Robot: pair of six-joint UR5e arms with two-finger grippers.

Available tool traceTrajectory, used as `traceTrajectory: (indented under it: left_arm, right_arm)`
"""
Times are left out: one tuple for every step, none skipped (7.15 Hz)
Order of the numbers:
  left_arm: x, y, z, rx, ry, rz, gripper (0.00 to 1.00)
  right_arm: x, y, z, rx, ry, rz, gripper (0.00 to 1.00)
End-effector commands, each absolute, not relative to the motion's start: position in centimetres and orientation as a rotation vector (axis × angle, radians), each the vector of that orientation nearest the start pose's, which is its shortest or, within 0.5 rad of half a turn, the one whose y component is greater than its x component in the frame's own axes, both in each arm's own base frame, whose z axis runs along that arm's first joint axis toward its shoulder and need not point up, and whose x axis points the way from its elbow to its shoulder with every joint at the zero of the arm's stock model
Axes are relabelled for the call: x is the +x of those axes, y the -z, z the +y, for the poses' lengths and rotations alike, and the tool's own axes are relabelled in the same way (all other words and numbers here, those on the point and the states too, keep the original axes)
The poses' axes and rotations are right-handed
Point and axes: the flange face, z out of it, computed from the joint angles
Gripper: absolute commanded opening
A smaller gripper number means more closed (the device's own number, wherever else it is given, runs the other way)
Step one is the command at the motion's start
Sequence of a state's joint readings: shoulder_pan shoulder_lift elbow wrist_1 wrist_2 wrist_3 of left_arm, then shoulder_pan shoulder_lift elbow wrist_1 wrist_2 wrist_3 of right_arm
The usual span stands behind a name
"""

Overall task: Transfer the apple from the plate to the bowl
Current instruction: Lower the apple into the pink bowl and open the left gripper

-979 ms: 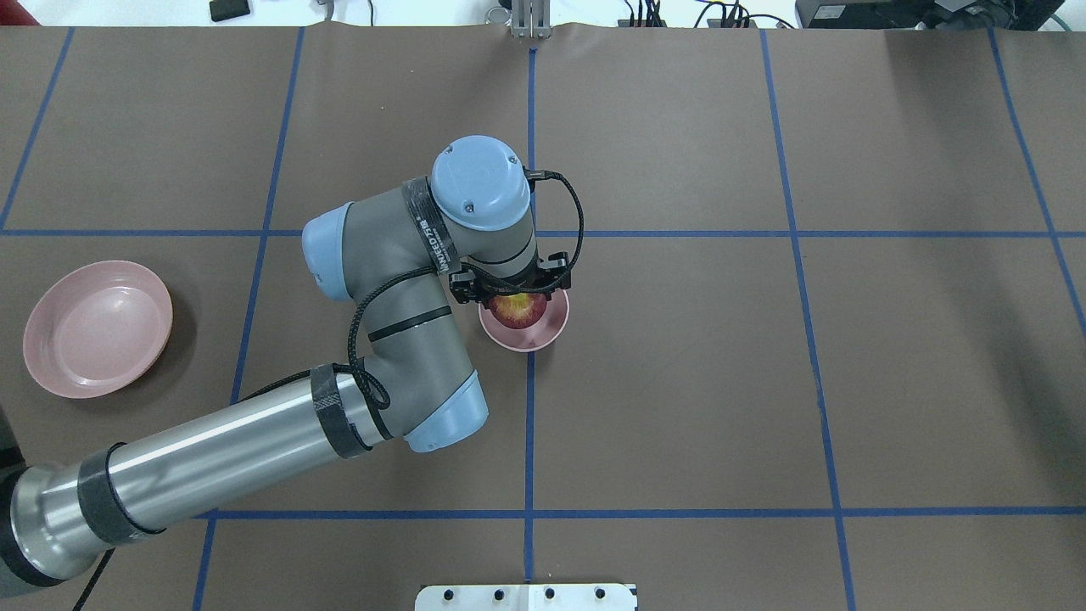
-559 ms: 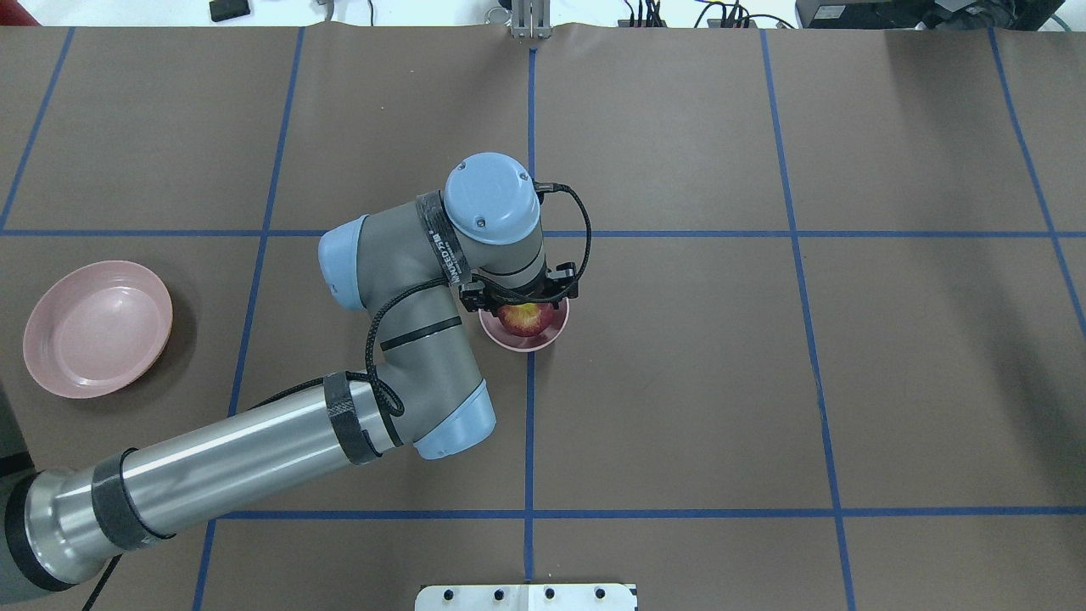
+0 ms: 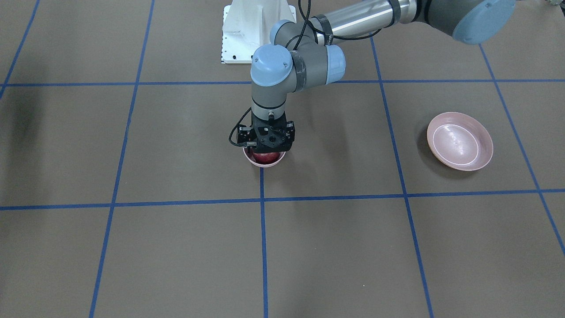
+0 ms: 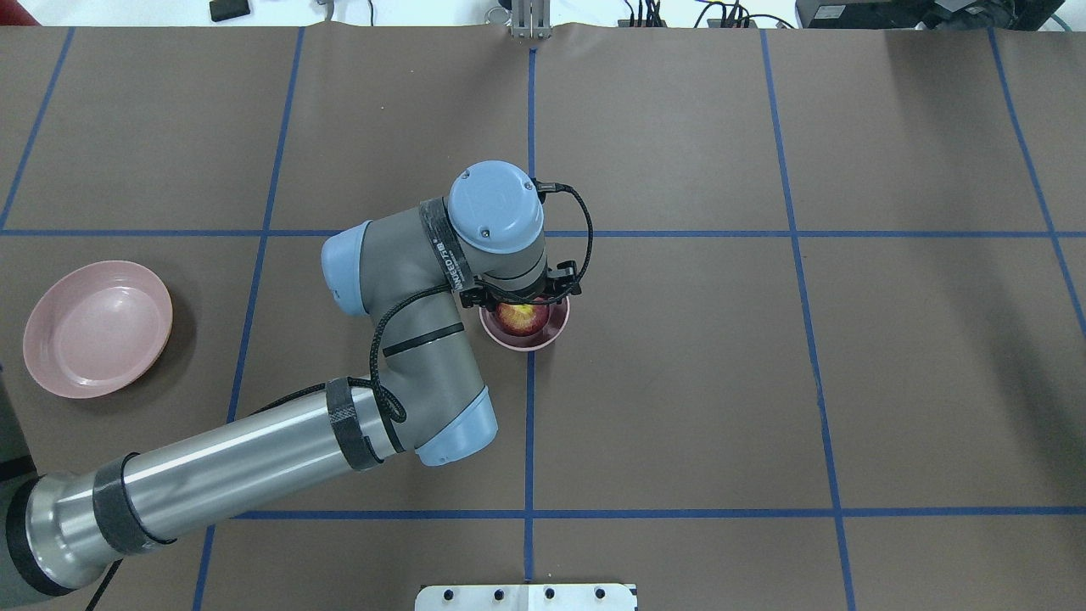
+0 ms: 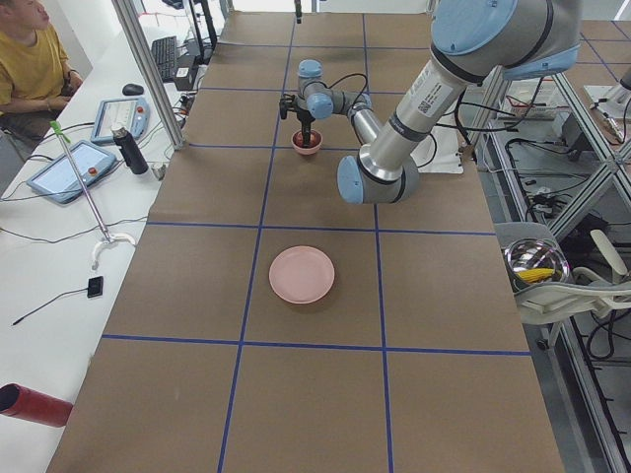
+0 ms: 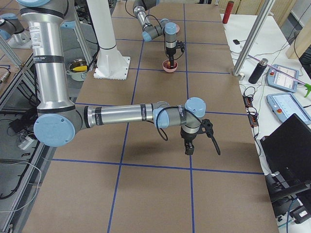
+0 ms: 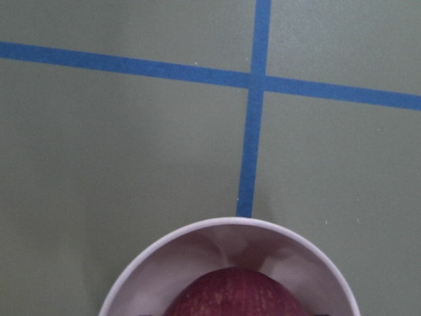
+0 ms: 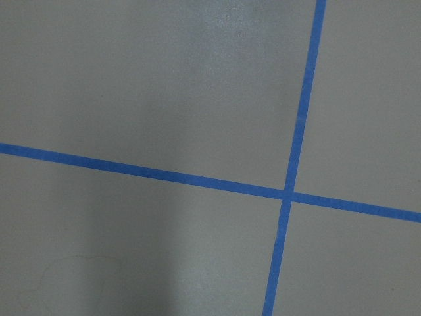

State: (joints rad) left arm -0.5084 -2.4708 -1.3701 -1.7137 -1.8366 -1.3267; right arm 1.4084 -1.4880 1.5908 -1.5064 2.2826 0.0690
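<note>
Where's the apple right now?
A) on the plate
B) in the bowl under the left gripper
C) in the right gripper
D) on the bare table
B: the apple sits inside the bowl beneath the left gripper, and the plate holds nothing.

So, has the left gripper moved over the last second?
Yes. In the overhead view the left gripper has shifted slightly toward the view's right and lowered, centring the apple in the bowl, which has stayed on the blue tape line.
</note>
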Motion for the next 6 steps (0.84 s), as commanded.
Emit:
traceTrajectory:
  left_arm:
    - [60.5,-14.2,-46.2,0.094,0.127,0.911,0.98]
    - [58.8,-13.0,-46.0,0.101,0.132,0.912,0.98]
    - [56.2,-13.4,-45.6,0.106,0.117,0.877,0.98]
    - [51.7,-16.2,-45.0,0.153,0.036,0.839,0.98]
    - [46.7,-20.0,-45.7,0.214,-0.043,0.799,0.98]
    - [41.5,-24.0,-47.8,0.214,-0.119,0.778,0.98]
  right_arm:
    - [-1.9,-60.4,-54.0,0.077,0.149,-0.724,1.0]
    - [-1.9,-60.4,-54.0,0.078,0.147,-0.724,1.0]
    - [-1.8,-60.4,-54.0,0.076,0.147,-0.723,1.0]
    - [-1.8,-60.5,-53.8,0.075,0.146,-0.721,1.0]
    - [-1.4,-61.1,-53.3,0.067,0.135,-0.72,1.0]
    - [0.6,-62.6,-52.1,0.054,0.095,-0.716,1.0]
